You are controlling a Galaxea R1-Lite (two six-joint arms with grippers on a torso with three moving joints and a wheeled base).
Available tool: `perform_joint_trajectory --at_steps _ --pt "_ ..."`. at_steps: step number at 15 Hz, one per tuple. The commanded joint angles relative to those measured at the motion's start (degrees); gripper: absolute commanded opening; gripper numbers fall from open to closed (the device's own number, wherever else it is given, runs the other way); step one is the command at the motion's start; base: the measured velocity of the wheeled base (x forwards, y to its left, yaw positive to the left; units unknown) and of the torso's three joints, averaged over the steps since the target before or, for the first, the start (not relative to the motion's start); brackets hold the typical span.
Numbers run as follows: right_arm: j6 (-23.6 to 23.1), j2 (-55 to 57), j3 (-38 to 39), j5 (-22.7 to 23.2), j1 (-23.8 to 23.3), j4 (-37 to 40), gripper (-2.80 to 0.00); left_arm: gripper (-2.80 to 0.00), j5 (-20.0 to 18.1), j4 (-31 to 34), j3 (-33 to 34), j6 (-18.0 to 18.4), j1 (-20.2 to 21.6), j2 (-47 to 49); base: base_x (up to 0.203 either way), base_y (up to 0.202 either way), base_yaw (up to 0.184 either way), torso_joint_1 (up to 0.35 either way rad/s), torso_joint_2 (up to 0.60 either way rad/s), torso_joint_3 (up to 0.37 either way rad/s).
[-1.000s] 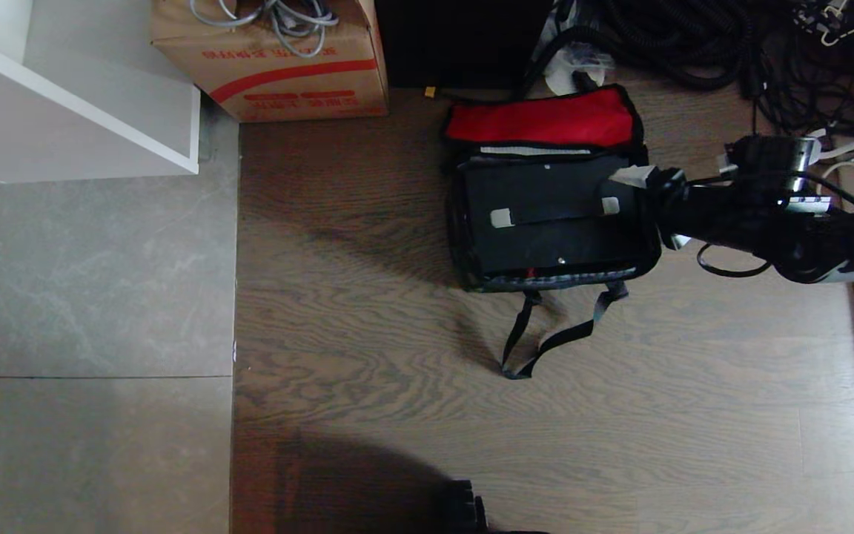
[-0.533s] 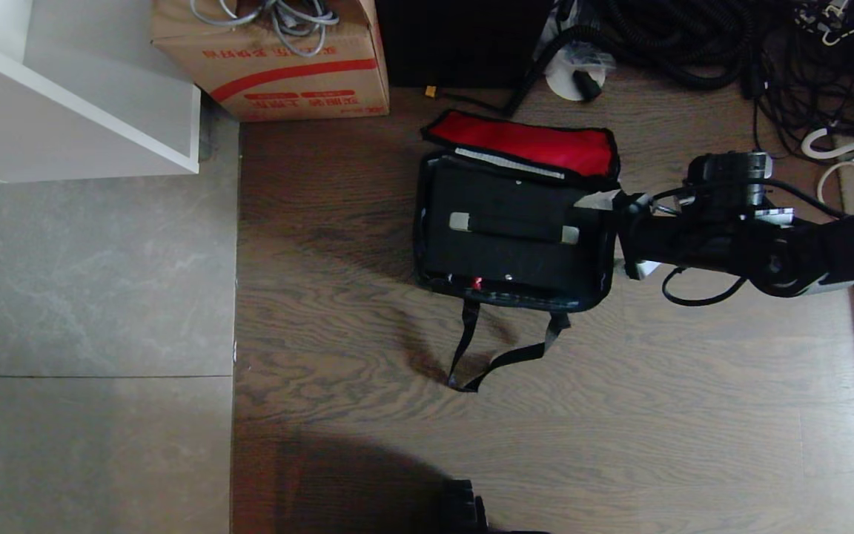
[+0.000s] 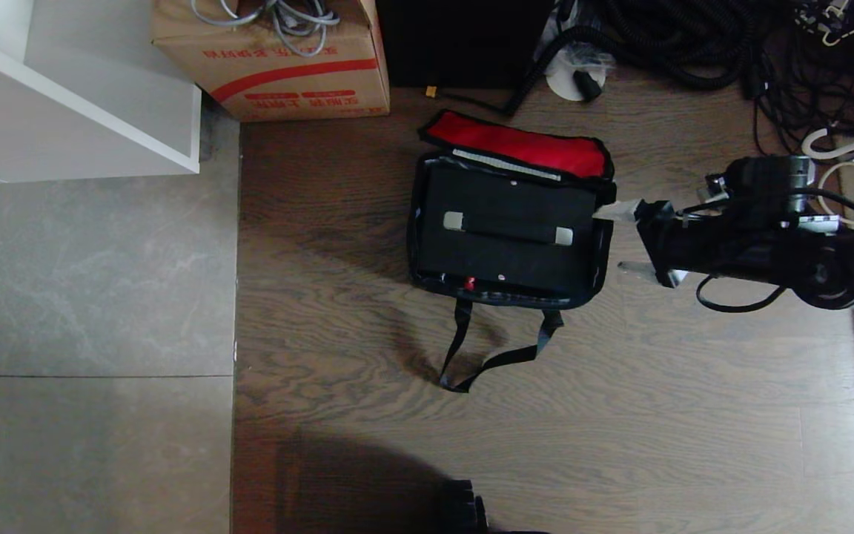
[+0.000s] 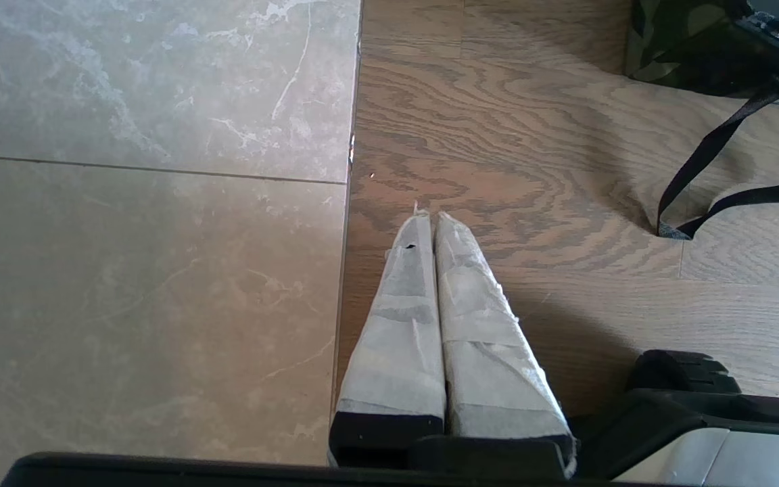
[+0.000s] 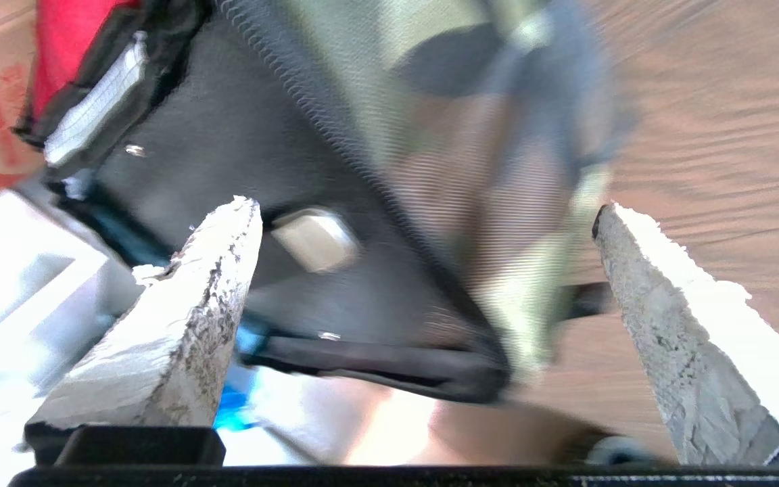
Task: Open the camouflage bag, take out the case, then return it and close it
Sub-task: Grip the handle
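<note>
Where the wood floor [image 3: 620,415] meets grey tile [image 3: 86,297], head view lists: camouflage bag [image 3: 599,256], lid thrown back w/ red lining up, sitting on the wood approx. mid-frame, slightly skewed. Inside it lies the case [image 3: 505,256], flat black, handle w/ silver ends on top, small red latch at the near edge. Black strap [image 3: 494,356] loops out on the floor in front. Right gripper [image 3: 618,239] hangs just beside the bag's right end, fingers spread wide, nothing between them (whether a tip touches the fabric can't be told). Behind: cardboard box [image 3: 279,67] w/ red stripe, cables on top; black upright box [image 3: 457,41]; cable tangle [image 3: 731,44] far right.

Left wrist view: left gripper [image 4: 430,215] w/ taped fingers pressed together, empty, pointing at the tile/wood seam; bag corner and strap loop at frame edge, well apart.

Right wrist view: blurred; both fingers [image 5: 186,318] stand wide apart, bag's camo end and black case top seen between them; red lining at one corner.
</note>
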Motion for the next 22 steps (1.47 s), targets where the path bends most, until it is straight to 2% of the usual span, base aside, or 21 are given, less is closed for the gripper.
perform_joint_trajectory --at_steps 1,2,5,7,10,12,14,15,17,19,20,22 --pt "-1.48 -4.19 3.29 0.65 -3.42 -1.4 0.0 -2.8 0.05 -0.04 0.53 -0.06 0.04 0.0 0.0 0.0 0.0 0.0 0.0 0.0" --pt "-1.62 -5.92 5.0 2.77 -4.9 -2.43 -2.8 -2.8 0.05 -0.04 0.53 -0.06 -0.04 0.0 0.0 0.0 0.0 0.0 0.0 0.0" --pt "-3.31 -12.56 12.44 10.59 -6.74 -3.73 -2.8 -2.8 0.05 -0.04 0.53 -0.06 -0.04 0.0 0.0 0.0 0.0 0.0 0.0 0.0" --pt "-8.07 -19.02 20.49 12.0 -7.23 -3.57 -2.8 -2.8 0.05 -0.04 0.53 -0.06 -0.04 0.0 0.0 0.0 0.0 0.0 0.0 0.0" --pt "-21.31 -33.58 29.37 12.38 -7.55 2.84 -2.8 -2.8 0.05 -0.04 0.53 -0.06 -0.04 0.0 0.0 0.0 0.0 0.0 0.0 0.0" --pt "-32.18 -46.19 32.67 11.37 -7.74 13.47 -2.8 -2.8 0.05 -0.04 0.46 -0.06 0.01 0.0 0.0 0.0 0.0 0.0 0.0 0.0" --pt "-41.91 -59.67 34.57 8.65 -8.28 26.74 -2.8 -2.8 0.05 -0.04 0.53 -0.06 0.05 0.0 0.0 0.0 0.0 0.0 0.0 0.0" --pt "-46.22 -66.34 35.74 5.85 -8.5 32.78 -2.8 -2.8 0.05 -0.04 0.53 -0.06 -0.04 0.0 0.0 0.0 0.0 0.0 0.0 0.0" --pt "-51.64 -78.3 40.16 -3.72 -8.43 40.53 -2.8 -2.8 0.05 -0.04 0.53 -0.06 -0.04 0.0 0.0 0.0 0.0 0.0 0.0 0.0" --pt "-54.34 -88.05 48.7 -12.32 -7.15 43.8 -2.8 -2.8 0.05 -0.04 0.53 -0.06 -0.04 0.0 0.0 0.0 0.0 0.0 0.0 0.0" --pt "-54.35 -91.38 53.43 -15.77 -6.39 43.1 -2.8 -2.8 0.05 -0.04 0.44 -0.06 -0.04 0.0 0.0 0.0 0.0 0.0 0.0 0.0" --pt "-53.8 -97.81 60.6 -18.71 -5.43 37.98 -2.8 -2.8 0.05 -0.04 0.53 -0.06 -0.04 0.0 0.0 0.0 0.0 0.0 0.0 0.0"
